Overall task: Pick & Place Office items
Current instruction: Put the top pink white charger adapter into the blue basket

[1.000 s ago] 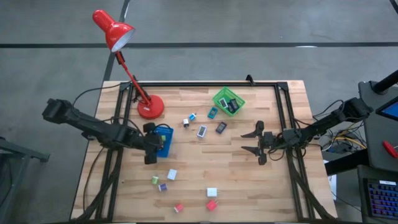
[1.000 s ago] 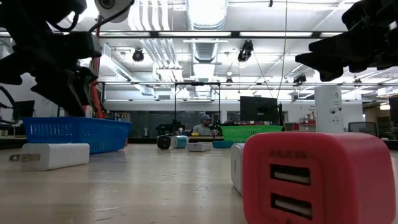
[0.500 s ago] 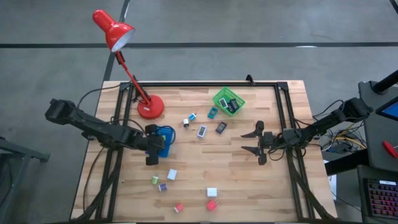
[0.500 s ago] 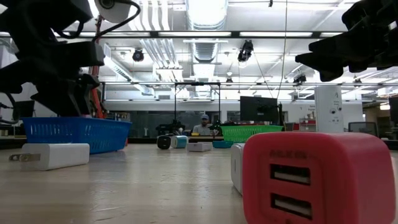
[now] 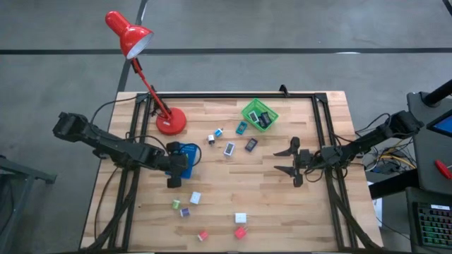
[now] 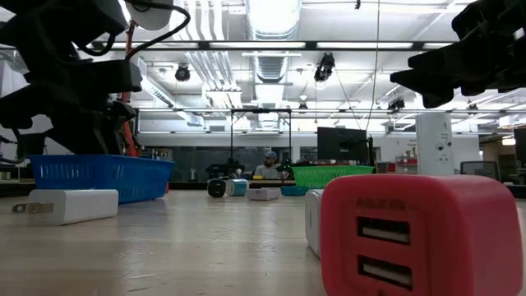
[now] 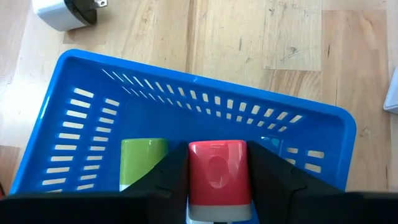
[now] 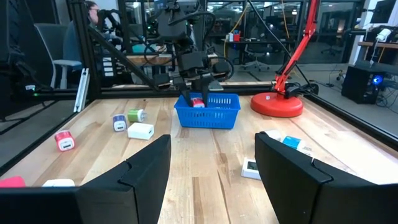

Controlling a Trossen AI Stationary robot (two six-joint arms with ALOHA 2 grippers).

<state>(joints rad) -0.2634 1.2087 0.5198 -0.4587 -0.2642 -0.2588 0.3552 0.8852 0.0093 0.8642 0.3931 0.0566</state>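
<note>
1. Wooden table (image 5: 233,197) under a bright workshop ceiling; red lamp (image 5: 169,121) standing near the far left corner.
2. Left gripper (image 5: 174,166) poised over the blue tray (image 7: 74,130) by the left edge, pinched narrow on a red block (image 7: 217,171) above the tray's inside.
3. Green block (image 7: 143,158) already lying in the tray, just beside the held one.
4. Right gripper (image 8: 211,180) waiting toward the right edge, fingers apart and holding nothing.
5. Green basket (image 5: 260,114) near the far edge with a few dark flat pieces inside; more flat pieces (image 5: 230,149) loose between basket and tray.
6. Loose blocks (image 5: 195,197) scattered toward the near edge, including white, purple and red ones; red charger (image 6: 419,238) closest to the near edge.
7. Step in hand, as judged: placing the red block into the tray.
8. Next move calls for lowering a little, releasing so the block lands clear of the green one, then lifting straight up past the tray's wall.
</note>
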